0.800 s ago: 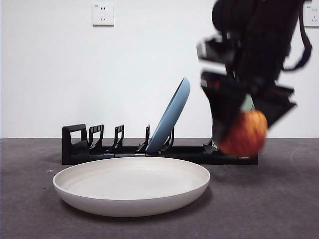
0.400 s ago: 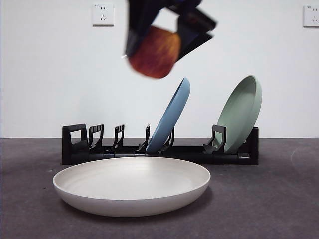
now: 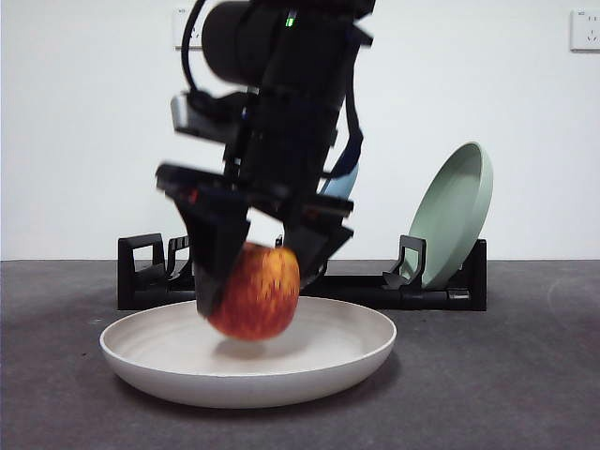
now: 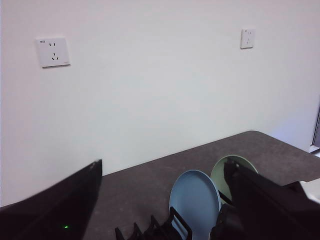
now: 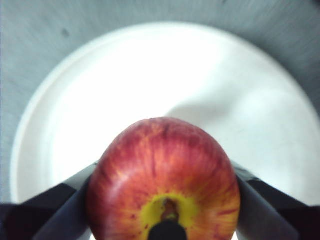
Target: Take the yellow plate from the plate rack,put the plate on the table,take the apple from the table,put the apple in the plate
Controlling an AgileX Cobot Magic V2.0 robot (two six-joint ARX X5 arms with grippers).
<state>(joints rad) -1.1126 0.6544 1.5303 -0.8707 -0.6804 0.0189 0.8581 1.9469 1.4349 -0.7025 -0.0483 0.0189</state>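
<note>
Apple [image 3: 255,291] sits clamped between the right pincer's [image 3: 251,281] jaws, just above the plate [image 3: 356,352] beneath it. Released from here, it could roll or bounce toward the rim. Left pincer [image 4: 165,210], open and empty, waits.

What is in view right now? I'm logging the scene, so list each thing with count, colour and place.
apple: one, red with yellow streaks, held just above the yellow plate's middle
yellow plate: one, cream, flat on the table in front of the rack
plate rack: one, black, behind the yellow plate
blue plate: one, upright in the rack
green plate: one, sage, leaning at the rack's end
table: dark grey
wall sockets: two, white
right gripper: gripping the apple
left gripper: raised, empty, open
</note>
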